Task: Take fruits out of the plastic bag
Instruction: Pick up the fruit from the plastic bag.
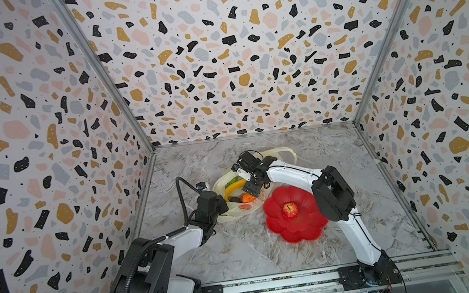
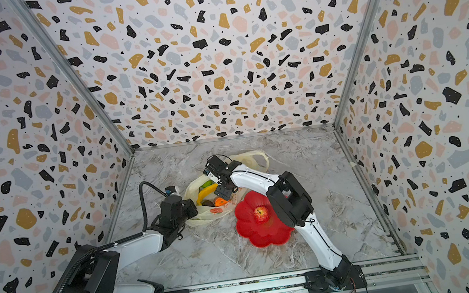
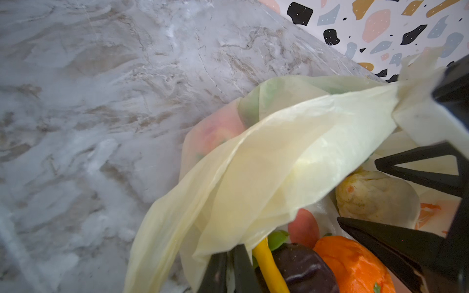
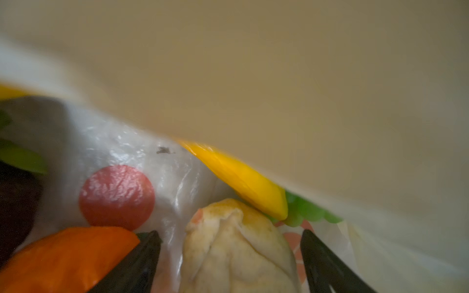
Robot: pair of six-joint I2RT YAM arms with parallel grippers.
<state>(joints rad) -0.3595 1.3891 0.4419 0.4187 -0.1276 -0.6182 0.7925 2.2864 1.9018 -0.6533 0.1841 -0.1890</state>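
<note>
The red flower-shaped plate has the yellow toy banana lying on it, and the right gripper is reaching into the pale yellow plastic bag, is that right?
Not quite. The red flower-shaped plate holds a red toy apple, seen in both top views; the yellow toy banana lies inside the pale yellow plastic bag. The right gripper does reach into that bag, open.

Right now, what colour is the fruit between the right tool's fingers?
Beige; lumpy pear-like toy fruit, best in the right wrist view.
</note>
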